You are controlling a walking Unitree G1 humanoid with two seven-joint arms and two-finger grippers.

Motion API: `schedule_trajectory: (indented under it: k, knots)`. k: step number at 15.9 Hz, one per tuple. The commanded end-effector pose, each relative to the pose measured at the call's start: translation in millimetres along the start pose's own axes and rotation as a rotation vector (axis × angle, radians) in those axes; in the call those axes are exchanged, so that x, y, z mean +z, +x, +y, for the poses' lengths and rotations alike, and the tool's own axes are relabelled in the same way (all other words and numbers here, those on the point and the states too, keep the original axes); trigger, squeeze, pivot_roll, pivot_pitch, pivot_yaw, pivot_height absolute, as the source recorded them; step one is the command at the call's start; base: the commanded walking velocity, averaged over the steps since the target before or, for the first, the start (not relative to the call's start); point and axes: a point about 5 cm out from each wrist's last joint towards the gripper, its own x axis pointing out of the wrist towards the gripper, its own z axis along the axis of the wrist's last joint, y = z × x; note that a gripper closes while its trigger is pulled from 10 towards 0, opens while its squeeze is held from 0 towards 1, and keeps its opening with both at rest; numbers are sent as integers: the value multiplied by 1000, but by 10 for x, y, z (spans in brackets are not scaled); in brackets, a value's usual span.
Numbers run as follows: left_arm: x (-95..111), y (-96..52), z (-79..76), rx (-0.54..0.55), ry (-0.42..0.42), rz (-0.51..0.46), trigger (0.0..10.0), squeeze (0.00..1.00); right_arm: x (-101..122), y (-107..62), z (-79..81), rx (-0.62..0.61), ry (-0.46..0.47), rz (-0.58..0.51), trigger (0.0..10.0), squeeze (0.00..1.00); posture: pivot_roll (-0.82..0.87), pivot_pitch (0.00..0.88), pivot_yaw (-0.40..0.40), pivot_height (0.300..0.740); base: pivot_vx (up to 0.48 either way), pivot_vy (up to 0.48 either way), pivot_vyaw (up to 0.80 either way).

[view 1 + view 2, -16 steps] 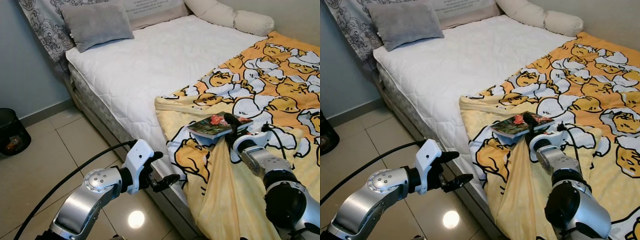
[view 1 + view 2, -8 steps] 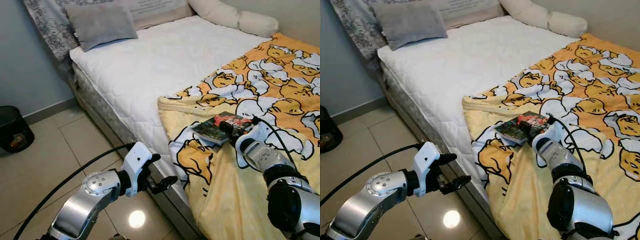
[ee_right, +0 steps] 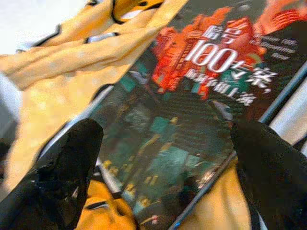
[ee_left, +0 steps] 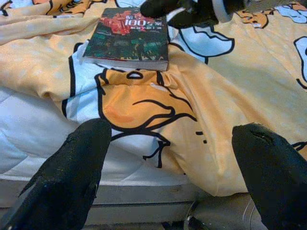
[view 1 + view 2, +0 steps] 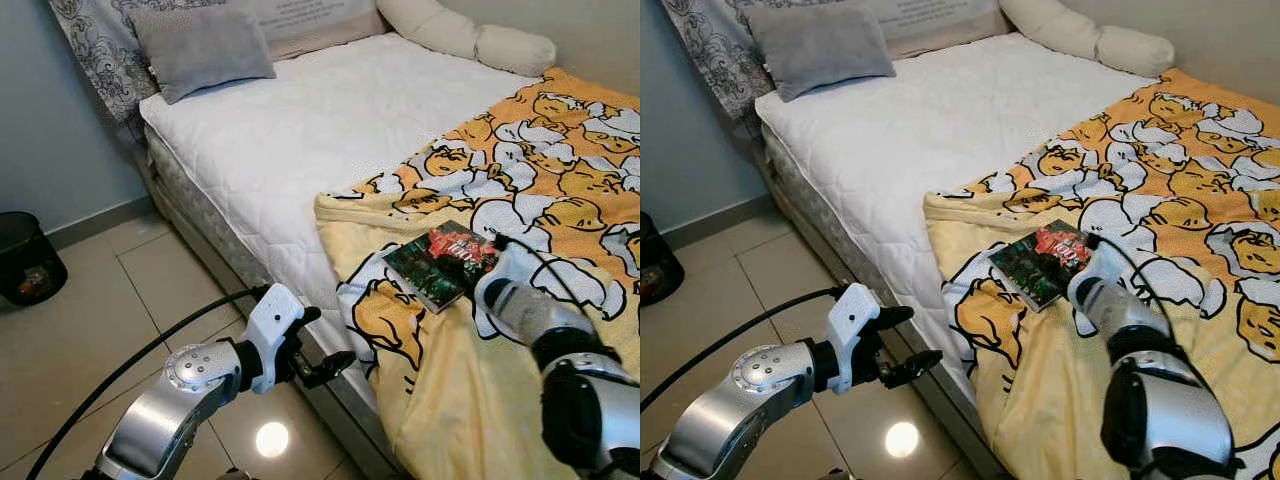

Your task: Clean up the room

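Observation:
A dark book [image 5: 443,262] with a red and green cover lies flat on the yellow duck-print blanket [image 5: 560,180], near the bed's side edge. My right gripper [image 5: 492,246] is at the book's right edge. In the right wrist view its fingers [image 3: 62,167] are spread wide, open, with the cover [image 3: 192,105] just beyond them. My left gripper [image 5: 325,345] hangs open beside the bed, above the floor and to the left of the blanket's hanging corner. The left wrist view looks at the book [image 4: 127,38] and at the right gripper [image 4: 177,9] beside it.
The white mattress [image 5: 300,130] has a grey pillow [image 5: 205,45] and a white bolster [image 5: 470,35] at its head. A black bin [image 5: 28,262] stands on the tiled floor [image 5: 90,330] by the wall. A black cable [image 5: 140,350] runs along my left arm.
The book was tilted up with a right finger across its cover; now it has turned and lies flat. The right gripper has shifted to its right edge. The left arm is unchanged.

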Motion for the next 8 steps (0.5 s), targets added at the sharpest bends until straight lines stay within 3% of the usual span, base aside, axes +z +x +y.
schedule_trajectory:
  k: [1, 3, 8]
  knots:
    - [23, -35, 0, 9, 7, -7, 10000, 1000, 107, -15, 35, 28, 0, -16, 10000, 0, -23, 0, -34, 740, 0, 0, 0]
    - [24, -36, 1, 6, 6, -6, 10000, 1000, 100, -20, -12, -7, -49, -33, 10000, 0, -27, 0, -32, 740, 0, 0, 0]
    - [57, -1, -23, 1, 5, -12, 10000, 1000, -57, 45, 28, -62, 123, -67, 10000, 0, -16, 0, -30, 740, 0, 0, 0]
